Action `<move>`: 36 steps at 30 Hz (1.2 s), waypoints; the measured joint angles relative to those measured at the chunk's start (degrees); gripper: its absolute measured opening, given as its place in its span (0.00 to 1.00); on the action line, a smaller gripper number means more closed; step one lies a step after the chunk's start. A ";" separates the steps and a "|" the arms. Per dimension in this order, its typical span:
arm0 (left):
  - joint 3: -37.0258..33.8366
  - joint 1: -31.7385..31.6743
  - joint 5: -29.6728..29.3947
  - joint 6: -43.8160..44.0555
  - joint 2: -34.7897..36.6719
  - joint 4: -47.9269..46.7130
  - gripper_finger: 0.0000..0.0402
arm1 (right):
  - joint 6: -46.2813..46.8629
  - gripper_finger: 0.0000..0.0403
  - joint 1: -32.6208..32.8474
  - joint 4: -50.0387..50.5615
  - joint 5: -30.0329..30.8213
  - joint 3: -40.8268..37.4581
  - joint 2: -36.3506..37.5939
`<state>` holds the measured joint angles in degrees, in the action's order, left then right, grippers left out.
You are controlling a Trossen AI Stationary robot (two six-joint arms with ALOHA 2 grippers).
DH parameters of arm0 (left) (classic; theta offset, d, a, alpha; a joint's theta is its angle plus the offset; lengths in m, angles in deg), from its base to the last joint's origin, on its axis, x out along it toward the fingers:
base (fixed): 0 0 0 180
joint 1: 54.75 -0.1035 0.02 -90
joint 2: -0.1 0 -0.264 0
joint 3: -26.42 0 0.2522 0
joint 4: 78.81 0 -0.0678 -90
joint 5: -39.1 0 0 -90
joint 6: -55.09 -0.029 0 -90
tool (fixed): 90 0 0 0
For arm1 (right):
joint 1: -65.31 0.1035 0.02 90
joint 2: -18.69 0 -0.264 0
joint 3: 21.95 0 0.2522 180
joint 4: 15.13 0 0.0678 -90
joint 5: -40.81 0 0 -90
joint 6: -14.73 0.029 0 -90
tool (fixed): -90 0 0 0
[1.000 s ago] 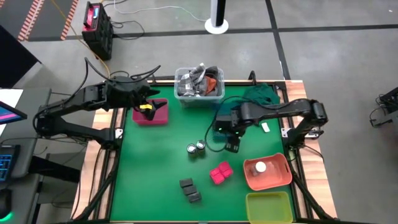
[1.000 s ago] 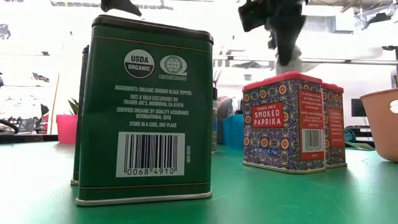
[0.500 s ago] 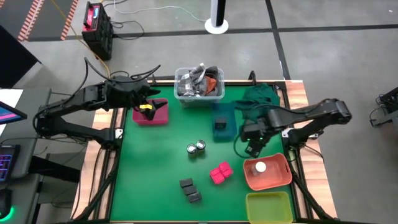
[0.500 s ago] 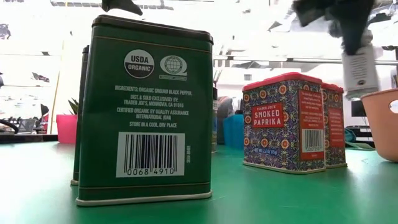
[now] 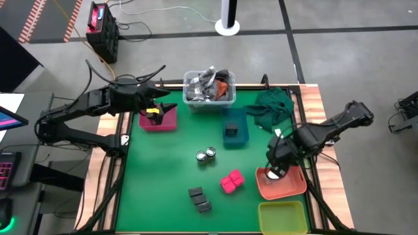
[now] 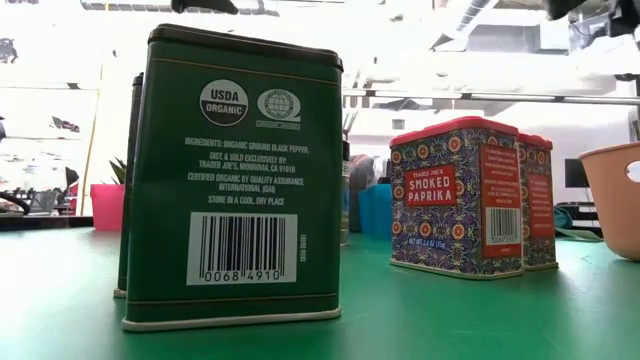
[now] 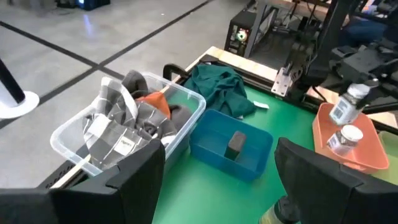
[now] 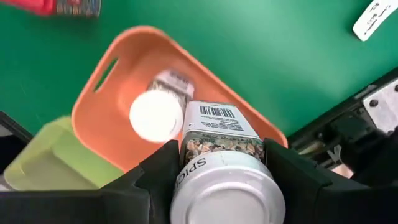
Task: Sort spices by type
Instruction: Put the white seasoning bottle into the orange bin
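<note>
At lower right of the high view, our right gripper pinches a white-capped jar over the orange tray, so next we lower and release it beside the jar already inside.

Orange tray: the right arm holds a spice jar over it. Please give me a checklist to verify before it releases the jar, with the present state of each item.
1. Held jar gripped between the right gripper fingers: ok.
2. Jar above the orange tray, not the green table: ok in the right wrist view.
3. Same type already there: a white-capped jar stands in the tray: ok.
4. Free floor beside that jar for a second one: ok.
5. Height above the tray floor small enough for release: not yet.
6. Left gripper far away, over the pink tray: ok.
</note>
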<state>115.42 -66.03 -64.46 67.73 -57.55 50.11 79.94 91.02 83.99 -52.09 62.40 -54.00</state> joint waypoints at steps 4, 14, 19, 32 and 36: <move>0.00 -0.02 -0.01 -0.24 0.00 0.00 0.72 | 4.63 0.56 4.49 -0.09 0.02 -1.53 0.00; 0.00 0.01 0.93 -2.55 0.00 1.97 0.72 | 18.97 0.57 11.91 -7.18 -0.02 -10.58 -0.77; 0.00 0.00 1.05 -2.49 0.01 2.11 0.72 | 26.64 0.57 12.31 -11.12 -0.69 -13.85 -1.65; 0.00 0.01 1.57 -3.52 0.00 2.10 0.72 | 33.72 0.64 12.03 -15.43 -0.82 -17.53 -1.68; 0.00 -0.01 1.59 -3.84 0.00 2.08 0.72 | 33.48 0.64 12.00 -16.00 -0.89 -17.55 -1.66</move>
<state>115.42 -66.04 -62.87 63.89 -57.55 52.19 113.42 103.02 67.99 -52.98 44.85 -55.66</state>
